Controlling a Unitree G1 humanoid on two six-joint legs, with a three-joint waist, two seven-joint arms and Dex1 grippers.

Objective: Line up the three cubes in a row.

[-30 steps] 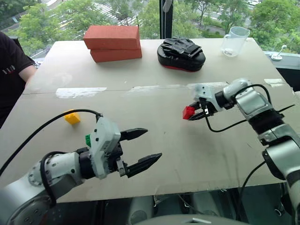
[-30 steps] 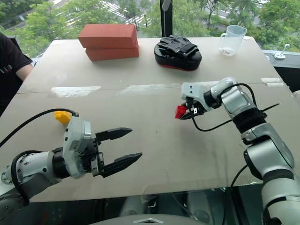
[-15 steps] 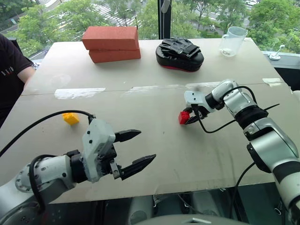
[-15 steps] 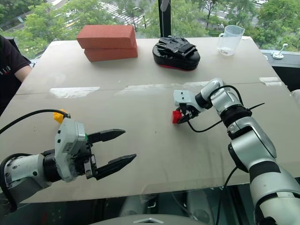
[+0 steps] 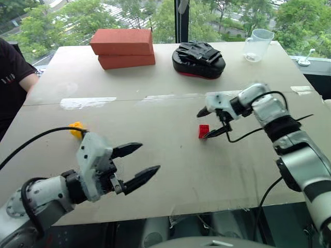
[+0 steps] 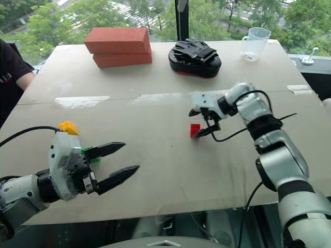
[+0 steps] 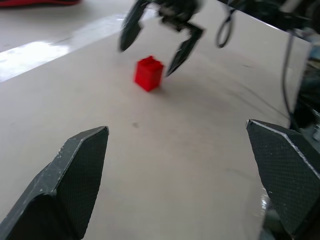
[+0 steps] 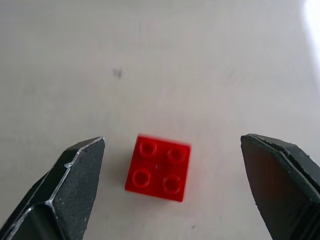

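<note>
Item: our right end effector (image 5: 209, 123), fingers spread wide, holds nothing; the red cube (image 8: 158, 167) sits studs-up on the tabletop (image 5: 170, 155) just below it, between the fingertips, untouched. Our left end effector (image 5: 136, 164), likewise apart and empty, hovers near the green cube (image 6: 91, 153), with the yellow cube (image 6: 68, 127) just beyond. We judge the red well apart from both; regrip it squarely across flat faces.

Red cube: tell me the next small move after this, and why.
Probably lift the right gripper clear. Its fingers stand open either side of the red cube, which sits alone on the table. The yellow cube and green cube lie far left by the open left gripper.
</note>
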